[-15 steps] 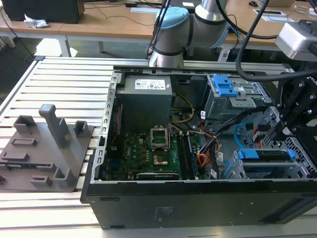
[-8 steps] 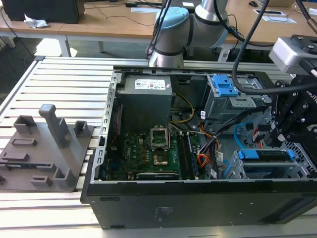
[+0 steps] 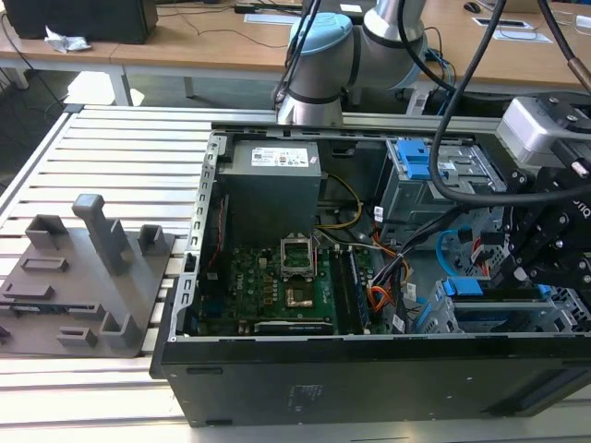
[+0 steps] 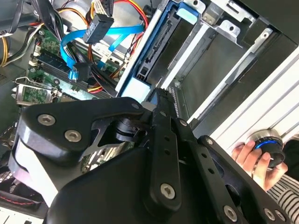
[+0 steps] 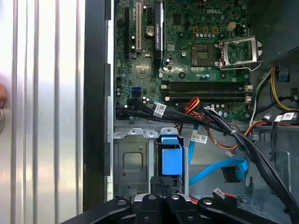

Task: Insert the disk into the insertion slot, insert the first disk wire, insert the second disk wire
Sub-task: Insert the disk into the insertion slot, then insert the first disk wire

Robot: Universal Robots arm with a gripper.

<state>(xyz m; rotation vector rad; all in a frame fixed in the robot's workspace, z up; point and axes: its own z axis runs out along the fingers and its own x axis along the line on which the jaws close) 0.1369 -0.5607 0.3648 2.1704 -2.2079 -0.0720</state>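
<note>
The disk, in its bright blue caddy, sits inside the insertion slot, a grey sheet-metal cage at the case's near corner on the exterior view's right. My gripper is right at the caddy's end, its black fingers drawn together and touching the blue plastic with nothing between them. A blue flat wire with a black plug lies loose beside the cage. Another black plug hangs free above the case floor.
The open black computer case lies on a slatted metal table. A taller bay with a blue latch stands behind the cage. Bundled cables cross the board. A person's hand holds a knob outside the case. A grey fixture lies on the exterior view's left.
</note>
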